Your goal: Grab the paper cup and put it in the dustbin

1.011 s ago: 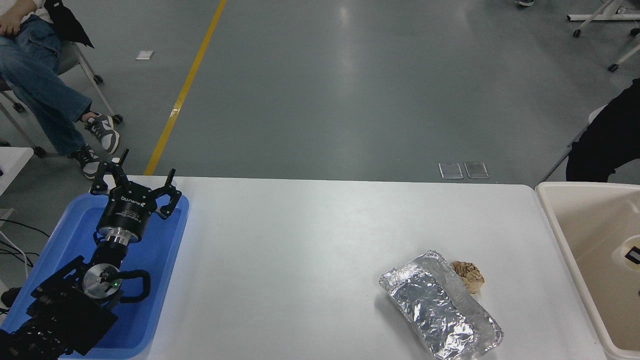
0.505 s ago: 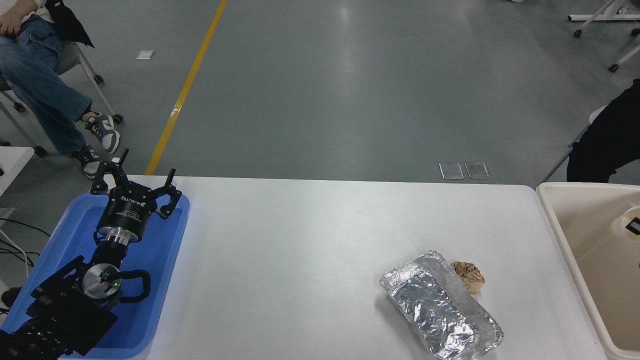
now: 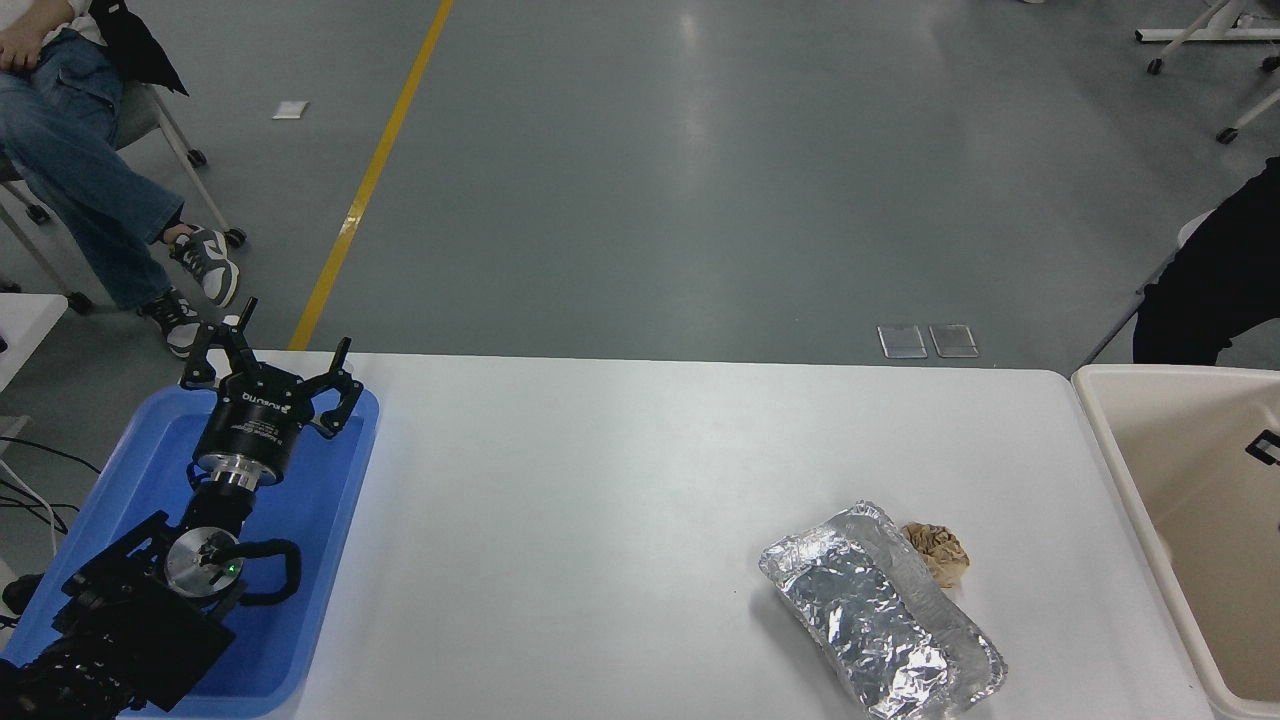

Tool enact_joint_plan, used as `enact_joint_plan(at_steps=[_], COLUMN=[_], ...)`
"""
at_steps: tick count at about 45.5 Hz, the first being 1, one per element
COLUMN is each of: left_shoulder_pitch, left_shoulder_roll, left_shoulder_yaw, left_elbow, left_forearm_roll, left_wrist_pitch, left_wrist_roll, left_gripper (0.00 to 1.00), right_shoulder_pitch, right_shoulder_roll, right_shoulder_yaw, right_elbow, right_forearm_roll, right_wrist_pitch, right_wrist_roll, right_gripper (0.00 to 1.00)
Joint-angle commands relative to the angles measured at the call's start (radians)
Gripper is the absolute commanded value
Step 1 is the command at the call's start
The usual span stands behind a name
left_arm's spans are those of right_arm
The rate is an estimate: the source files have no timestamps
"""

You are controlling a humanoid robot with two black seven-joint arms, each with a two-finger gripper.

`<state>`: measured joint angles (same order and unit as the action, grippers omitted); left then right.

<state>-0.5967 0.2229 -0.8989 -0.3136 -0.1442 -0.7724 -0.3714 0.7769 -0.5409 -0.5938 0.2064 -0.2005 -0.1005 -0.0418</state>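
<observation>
The beige dustbin (image 3: 1120, 455) stands at the table's right end, cut off by the picture's edge. A bit of the paper cup is visible inside the dustbin, by its left wall. Only a small black tip of my right gripper (image 3: 1265, 446) shows at the right edge, over the dustbin's inside, and its state cannot be made out. My left gripper (image 3: 272, 372) is parked open and empty above the blue tray at the lower left.
A shallow blue tray (image 3: 330, 560) lies at the table's left end. A crumpled foil container (image 3: 880, 625) and a brown paper ball (image 3: 938, 552) lie at the front right. A seated person (image 3: 70, 150) is at the far left and a dark-clothed person (image 3: 1215, 280) at the right.
The white cup with the black gripper tip on it rose over the dustbin towards the right edge. The cup has now dropped into the dustbin and only the black tip remains.
</observation>
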Motion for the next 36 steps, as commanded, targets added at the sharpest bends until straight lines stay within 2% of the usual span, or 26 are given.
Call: enact_joint_plan(at_steps=[1, 27, 36], left_shoulder_pitch=[0.0, 0.0, 0.0], left_shoulder_roll=[0.001, 0.0, 0.001], left_shoulder_yaw=[0.0, 0.0, 0.0], left_elbow=[-0.001, 0.001, -0.001], left_forearm_roll=[0.0, 0.0, 0.0], left_wrist_pitch=[0.001, -0.001, 0.001], left_wrist_roll=[0.0, -0.001, 0.0], left_gripper=[1.0, 1.0, 1.0], right_shoulder_pitch=[0.005, 0.018, 0.096], right_shoulder_roll=[-0.001, -0.004, -0.06], right_shoulder_yaw=[-0.001, -0.001, -0.003], right_elbow=[0.001, 0.002, 0.062], right_forearm_roll=[0.0, 0.001, 0.004], right_wrist_pitch=[-0.001, 0.001, 0.004], right_wrist_roll=[0.0, 0.0, 0.0], right_gripper=[1.0, 1.0, 1.0])
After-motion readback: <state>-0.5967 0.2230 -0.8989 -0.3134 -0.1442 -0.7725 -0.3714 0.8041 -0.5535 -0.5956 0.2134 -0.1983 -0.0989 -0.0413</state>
